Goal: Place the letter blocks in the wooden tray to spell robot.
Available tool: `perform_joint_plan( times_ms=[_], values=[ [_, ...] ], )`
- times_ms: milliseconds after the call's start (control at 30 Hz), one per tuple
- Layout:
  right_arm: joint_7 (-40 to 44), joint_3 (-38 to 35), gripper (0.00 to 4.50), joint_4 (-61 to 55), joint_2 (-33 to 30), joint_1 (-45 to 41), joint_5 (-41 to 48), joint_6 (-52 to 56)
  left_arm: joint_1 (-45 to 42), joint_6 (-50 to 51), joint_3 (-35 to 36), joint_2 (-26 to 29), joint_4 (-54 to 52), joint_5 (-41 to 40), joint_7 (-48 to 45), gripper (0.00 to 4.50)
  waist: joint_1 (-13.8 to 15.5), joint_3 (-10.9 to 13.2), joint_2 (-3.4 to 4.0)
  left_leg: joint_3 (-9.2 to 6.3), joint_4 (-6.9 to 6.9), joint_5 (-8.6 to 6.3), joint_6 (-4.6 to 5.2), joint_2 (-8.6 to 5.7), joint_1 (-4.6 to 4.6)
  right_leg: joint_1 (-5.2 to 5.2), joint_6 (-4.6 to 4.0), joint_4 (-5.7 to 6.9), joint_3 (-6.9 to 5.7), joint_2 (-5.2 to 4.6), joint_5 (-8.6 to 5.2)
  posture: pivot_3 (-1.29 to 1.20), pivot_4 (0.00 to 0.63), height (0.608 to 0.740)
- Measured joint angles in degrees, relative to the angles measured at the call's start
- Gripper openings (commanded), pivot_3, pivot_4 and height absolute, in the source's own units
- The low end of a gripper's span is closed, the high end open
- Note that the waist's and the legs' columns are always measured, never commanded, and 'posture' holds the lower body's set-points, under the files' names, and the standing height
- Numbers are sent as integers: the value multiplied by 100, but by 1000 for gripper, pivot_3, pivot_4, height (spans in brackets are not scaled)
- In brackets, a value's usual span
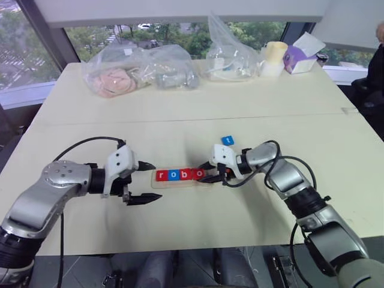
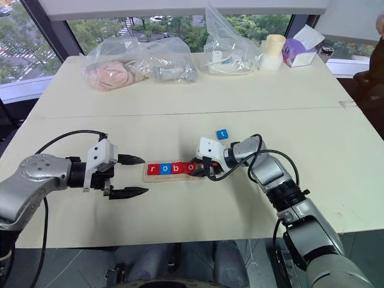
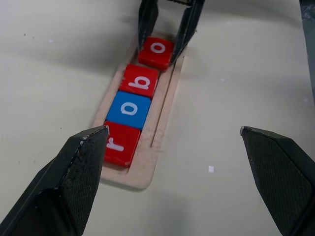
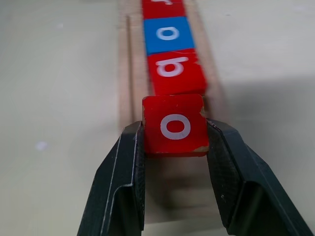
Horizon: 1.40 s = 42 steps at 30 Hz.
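Evidently light and rigid, the red o block (image 4: 174, 125) sits pinched by its side edges between the right gripper (image 4: 174, 147) fingers. Left gripper (image 3: 172, 162) fingers gape wide, empty, at the wooden tray's (image 3: 142, 174) nine o'clock end.

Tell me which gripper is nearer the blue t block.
Right. The right gripper, shut on the red o block at the wooden tray, sits just before the blue t block; the open left gripper waits past the tray's far end.

The wide bare stretch of the table (image 1: 198, 108) across the middle of the frame gives open passage. Along the top edge, plastic bags (image 1: 141, 72), a pale cup (image 1: 273, 59) and a tissue box (image 1: 303, 57) block the way. At centre, the wooden tray (image 1: 165, 183) is hemmed in by the left gripper (image 1: 144, 182) on its left and the right gripper (image 1: 210, 173) at its right end; the blue t block (image 1: 227, 140) lies just above.
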Motion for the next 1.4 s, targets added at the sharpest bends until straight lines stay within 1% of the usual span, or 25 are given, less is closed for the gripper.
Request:
perform_joint_plan(
  times_ms=[200,267,300,333,367,400,433,567,700,800,933,1100,1267,1400],
  values=[
    [-2,-2,1162,176,71,-58,-51,-161,33,0,0,-49,-1,0,70,4500,1,0,0,1,0,0,0,0,1,1,2,0,0,1,1,0,150,740],
    [6,-3,2205,176,71,-57,-55,-166,37,-1,0,-56,-1,1,103,4500,1,0,0,1,0,0,0,0,1,1,2,0,0,1,1,0,150,740],
    [1,-7,2604,176,75,-56,-54,-167,38,-4,0,-60,-1,2,119,4500,1,0,0,1,0,0,0,0,1,1,2,0,0,1,1,0,150,740],
    [-5,-20,3149,176,80,-57,-54,-170,38,-7,0,-71,-1,2,131,4500,1,0,0,1,0,0,0,0,1,2,1,0,0,1,1,0,150,740],
    [-16,-28,3585,176,89,-56,-53,-170,38,-9,-1,-78,-1,3,142,4500,1,0,0,0,0,0,0,0,1,1,2,0,0,1,1,0,150,740],
    [-43,-39,4141,176,105,-57,-53,-168,39,-14,-1,-81,0,5,148,4500,0,0,0,1,0,0,0,0,1,1,2,0,0,1,1,0,150,740],
    [-61,-52,4415,176,118,-57,-50,-162,39,-18,-1,-85,1,9,150,4500,0,0,0,0,0,0,0,0,1,1,3,0,0,1,1,0,150,740],
    [-157,-207,4415,176,141,-120,15,-122,35,-50,-5,-128,53,64,154,4500,1,0,0,1,0,0,0,0,1,1,14,0,0,1,8,0,150,740],
    [-421,-603,4415,248,264,-389,139,-50,0,-104,-19,-200,154,141,158,4500,-4,0,0,0,0,0,0,0,1,0,14,2,0,3,8,0,150,740],
    [-820,-742,4415,667,372,-485,48,-231,-24,-143,-20,-232,184,156,150,4500,-2,-1,0,1,-1,0,0,0,3,2,14,1,0,3,8,0,150,740],
    [-1096,-698,4415,1180,537,-476,-169,-495,-25,-141,-20,-242,185,154,143,4500,-9,0,1,2,-1,1,-1,-1,2,0,16,2,2,3,10,0,150,740],
    [-980,-602,4415,1340,599,-417,-268,-842,-25,-126,-24,-292,182,154,161,4500,-16,0,1,2,-1,1,0,-1,3,1,18,3,2,4,11,0,150,740],
    [-743,-602,4415,1286,551,-373,-264,-849,-30,-117,-24,-299,181,155,174,4500,-14,0,1,2,0,1,-1,-1,3,1,18,3,2,5,11,0,150,740],
    [-929,-662,4415,1273,595,-369,-264,-842,-91,-114,-27,-351,181,158,183,4500,-14,0,1,2,0,1,-1,-1,3,1,18,4,2,4,11,0,150,740]
  ],
)
